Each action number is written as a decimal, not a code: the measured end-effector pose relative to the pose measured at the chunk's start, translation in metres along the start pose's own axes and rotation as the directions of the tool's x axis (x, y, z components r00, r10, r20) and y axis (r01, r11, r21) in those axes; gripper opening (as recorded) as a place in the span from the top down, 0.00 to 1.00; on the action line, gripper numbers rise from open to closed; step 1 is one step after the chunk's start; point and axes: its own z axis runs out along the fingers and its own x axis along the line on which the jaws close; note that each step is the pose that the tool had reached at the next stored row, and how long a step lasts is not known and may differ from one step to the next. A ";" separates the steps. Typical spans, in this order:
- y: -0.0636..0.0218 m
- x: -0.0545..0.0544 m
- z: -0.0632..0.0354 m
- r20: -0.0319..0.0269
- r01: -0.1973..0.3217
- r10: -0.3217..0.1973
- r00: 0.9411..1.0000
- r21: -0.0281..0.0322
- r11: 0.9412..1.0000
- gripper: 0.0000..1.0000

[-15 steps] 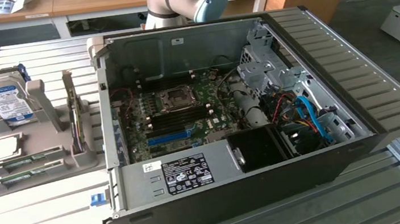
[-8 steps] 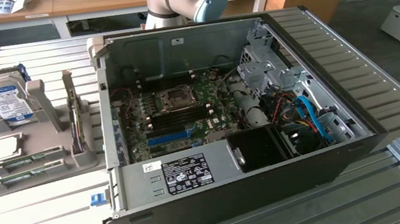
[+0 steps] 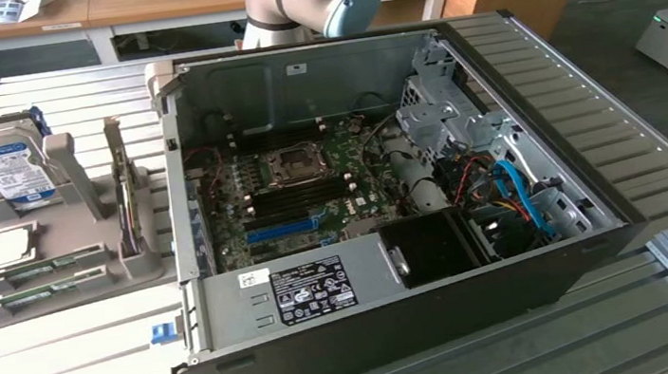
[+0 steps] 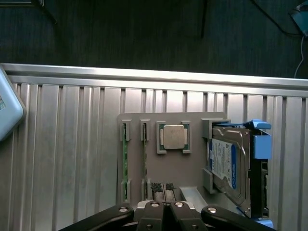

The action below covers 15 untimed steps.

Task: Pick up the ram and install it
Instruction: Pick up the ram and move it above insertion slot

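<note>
Resting in holder (image 4: 195, 168), ram (image 4: 145, 161) beside closed tool (image 4: 162, 188)

The exterior view looks steeply down on the open computer case (image 3: 391, 338), parts holder (image 3: 143, 258) at nine o'clock; the wrist view faces straight down, nearer. Both share that holder.

On ribbed metal table (image 3: 77, 372): open PC case (image 3: 367, 345) in the middle, grey holder (image 3: 90, 274) just beside, toward the exterior view's left, small blue piece (image 3: 164, 333) near case's corner.
</note>
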 end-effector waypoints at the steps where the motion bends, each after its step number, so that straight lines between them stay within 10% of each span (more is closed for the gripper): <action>1: 0.0000 0.000 0.0008 0.000 0.000 0.000 1.000 0.000 1.000 0.90; 15: -0.0001 0.000 0.0054 0.000 0.000 0.000 1.000 0.000 1.000 0.90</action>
